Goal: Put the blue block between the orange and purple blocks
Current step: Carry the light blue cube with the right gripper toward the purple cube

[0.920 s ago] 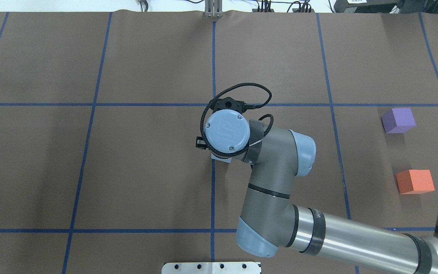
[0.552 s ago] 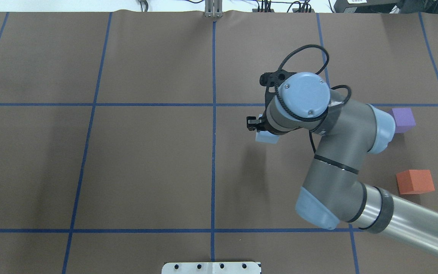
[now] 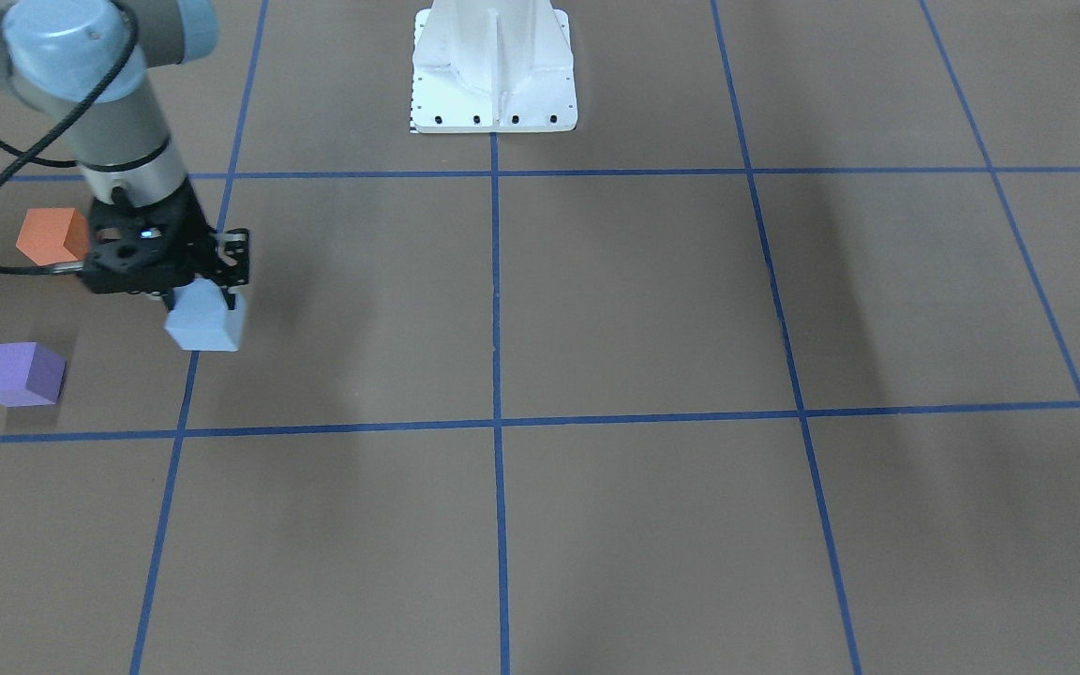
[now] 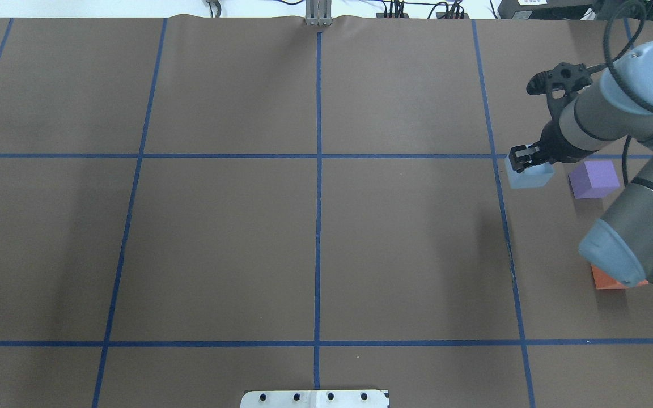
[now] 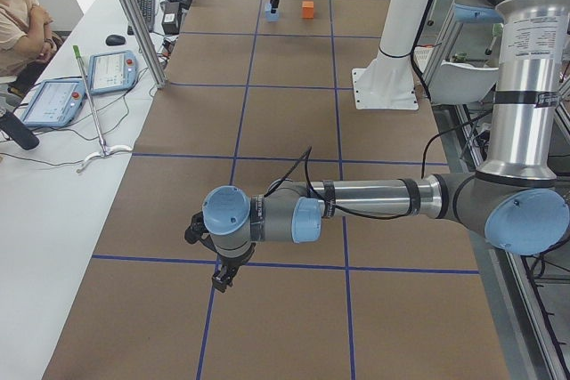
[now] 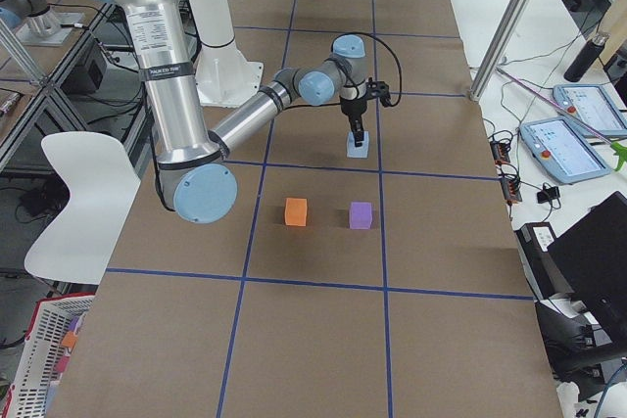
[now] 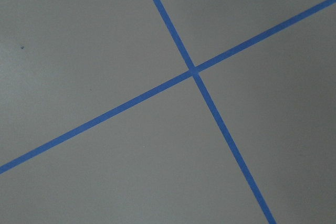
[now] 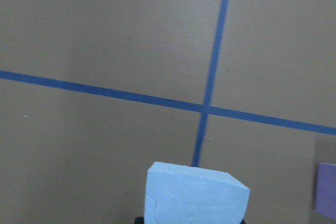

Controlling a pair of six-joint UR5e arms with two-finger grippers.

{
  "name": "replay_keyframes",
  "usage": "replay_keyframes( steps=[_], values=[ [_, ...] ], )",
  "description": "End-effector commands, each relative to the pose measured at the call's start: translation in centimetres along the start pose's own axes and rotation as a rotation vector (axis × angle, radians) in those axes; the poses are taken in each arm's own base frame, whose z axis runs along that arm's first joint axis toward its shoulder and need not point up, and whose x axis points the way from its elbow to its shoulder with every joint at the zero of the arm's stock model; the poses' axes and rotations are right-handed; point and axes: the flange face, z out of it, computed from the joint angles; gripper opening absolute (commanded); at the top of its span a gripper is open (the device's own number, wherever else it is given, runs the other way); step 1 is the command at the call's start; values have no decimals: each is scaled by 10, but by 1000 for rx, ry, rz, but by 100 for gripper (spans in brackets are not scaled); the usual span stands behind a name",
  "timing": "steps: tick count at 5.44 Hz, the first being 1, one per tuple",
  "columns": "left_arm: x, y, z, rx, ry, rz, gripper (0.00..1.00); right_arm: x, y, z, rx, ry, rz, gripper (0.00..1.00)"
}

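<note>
Overhead exterior — blue block (image 4: 530, 179) near purple block (image 4: 594, 179) edge.

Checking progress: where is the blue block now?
Overhead view, far right: the blue block is held by the right end effector, just left of the purple block.

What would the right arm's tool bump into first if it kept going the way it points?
The right tool points straight down, shut on the blue block. Below it lies only brown table by a blue tape line, so probably the table first; the purple block sits aside.
</note>
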Motion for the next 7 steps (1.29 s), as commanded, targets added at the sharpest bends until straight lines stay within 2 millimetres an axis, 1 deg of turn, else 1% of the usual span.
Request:
replay_keyframes(
  steps=[1,2,3,4,5,6,7],
  values=[
    [1,6,3,5,-1,5,100,103,71,23,2,-43,-2,0],
    [1,6,2,12,-5,12,100,121,93,29,-18,-50,15,0],
    [2,7,2,14,-7,16,100,132,104,36,-33,-40,30,0],
    [2,7,3,17,-8,19,100,133,104,41,-40,-34,82,0],
    [2,8,4,14,-7,18,100,142,103,61,-27,-48,73,5],
    [2,8,3,16,-8,18,100,141,100,65,-3,-71,56,35],
    [2,7,3,16,-8,20,100,137,98,65,1,-80,47,74]
  ],
)
